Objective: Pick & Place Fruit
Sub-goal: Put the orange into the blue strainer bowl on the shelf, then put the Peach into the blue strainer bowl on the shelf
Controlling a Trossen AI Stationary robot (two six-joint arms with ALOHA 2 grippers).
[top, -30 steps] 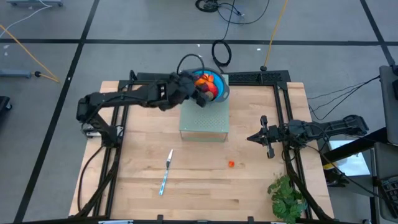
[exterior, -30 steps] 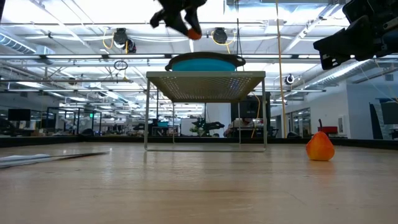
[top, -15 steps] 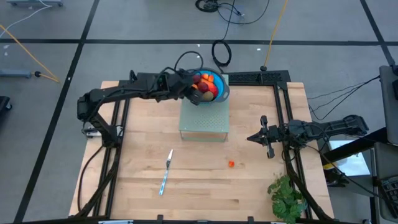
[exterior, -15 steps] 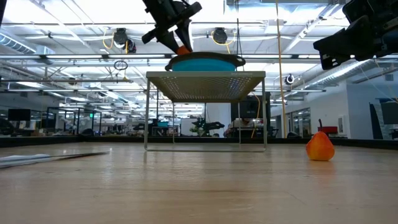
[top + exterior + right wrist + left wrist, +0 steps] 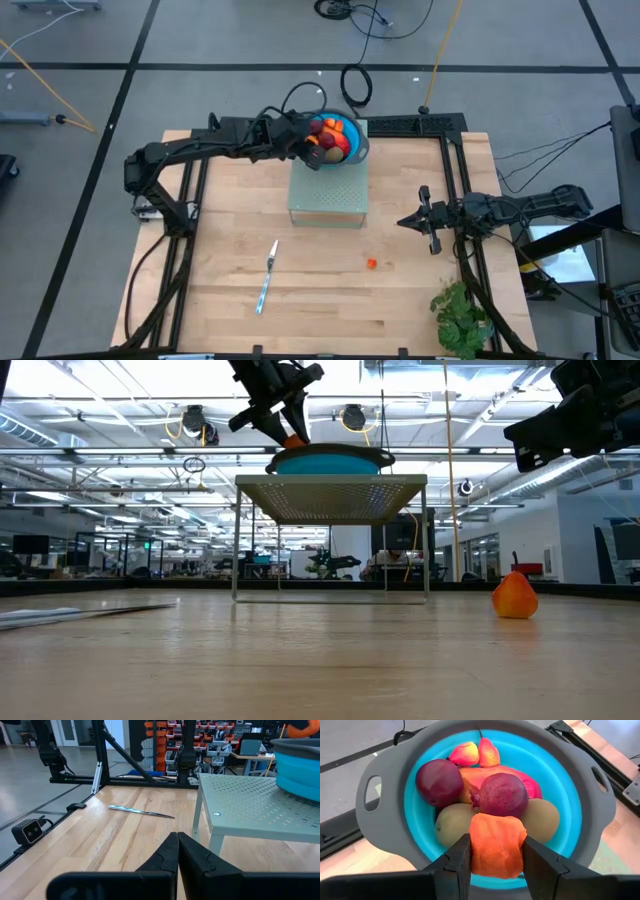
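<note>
Your left hand (image 5: 495, 851) hangs over the near rim of the blue bowl (image 5: 352, 150), clamped on an orange fruit piece (image 5: 496, 845) that sits squarely between its two fingers (image 5: 457, 862). The piece is roughly oblong, and its long axis runs forward along the fingers, toward the middle of the bowl; its rough, pitted face is toward the wrist camera. In the low view you see the same orange piece (image 5: 294, 440) at the tip of the left hand (image 5: 285, 422), just above the bowl's rim (image 5: 330, 460), with the fingers slanting down toward it.

Under the held piece, inside the bowl, lie two maroon balls (image 5: 502, 795), two olive-brown ovals (image 5: 451, 822), a larger red-orange oblong (image 5: 480, 777) and two small peach-coloured pieces (image 5: 489, 753) at the far side. The bowl stands on the back part of a pale green perforated stand (image 5: 328, 198) at the back of the counter (image 5: 210, 300).

One small orange fruit (image 5: 371, 264) lies alone on the counter, in front of the stand and to its right, well apart from both hands.

Your right hand (image 5: 427, 222) waits at the right of the counter with its fingers pressed together, holding nothing. A silver knife (image 5: 266, 277) lies on the counter, in front of the stand and to its left.
</note>
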